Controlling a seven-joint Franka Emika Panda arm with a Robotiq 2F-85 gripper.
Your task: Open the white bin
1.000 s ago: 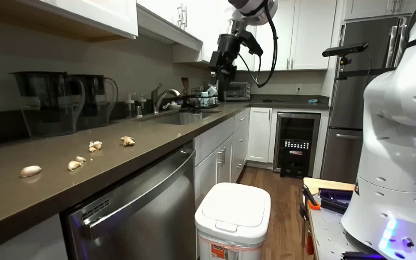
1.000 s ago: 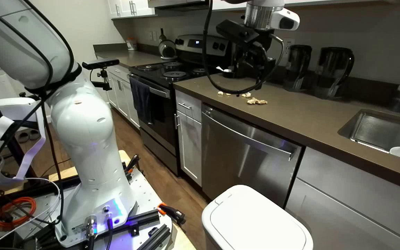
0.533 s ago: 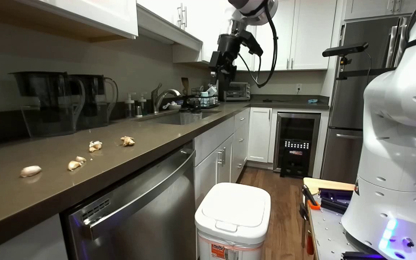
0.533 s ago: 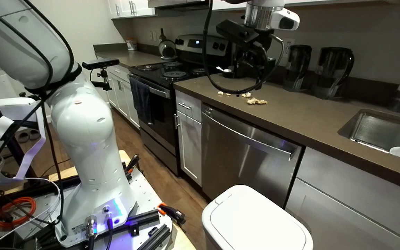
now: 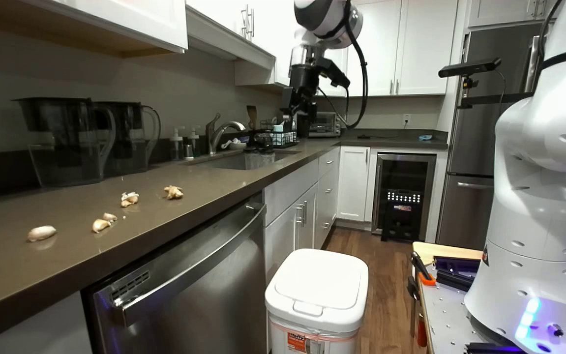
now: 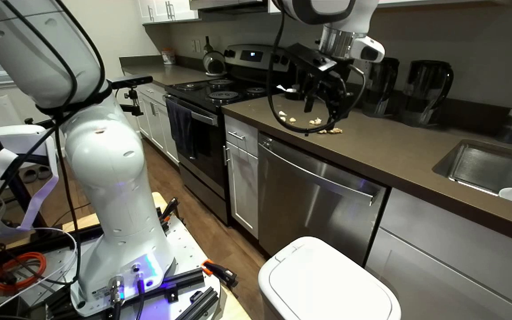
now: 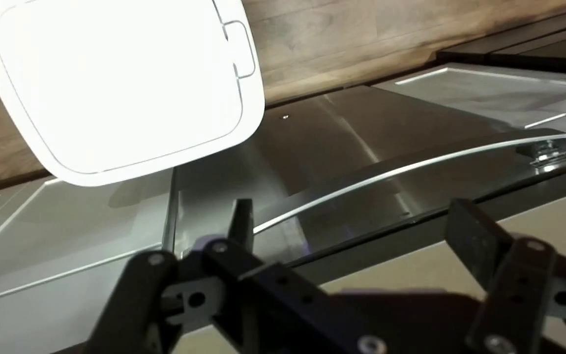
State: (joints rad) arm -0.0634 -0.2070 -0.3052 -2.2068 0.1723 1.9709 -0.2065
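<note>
The white bin stands on the floor in front of the dishwasher, with its flat lid shut. A latch tab shows at the lid's edge and a red label on its front. The bin also shows in an exterior view and at the upper left of the wrist view, where its lid is overexposed. My gripper is open and empty, its fingers wide apart. In both exterior views the gripper hangs in the air near the counter side, well above the bin and touching nothing.
The steel dishwasher with its bar handle is beside the bin. The brown counter holds garlic and ginger pieces, two pitchers and a sink. The robot's cart stands across from the dishwasher.
My arm and gripper have moved down a little, and the gripper hangs more upright. There was no visible motion between the two earlier moments. The bin and its lid have not moved.
</note>
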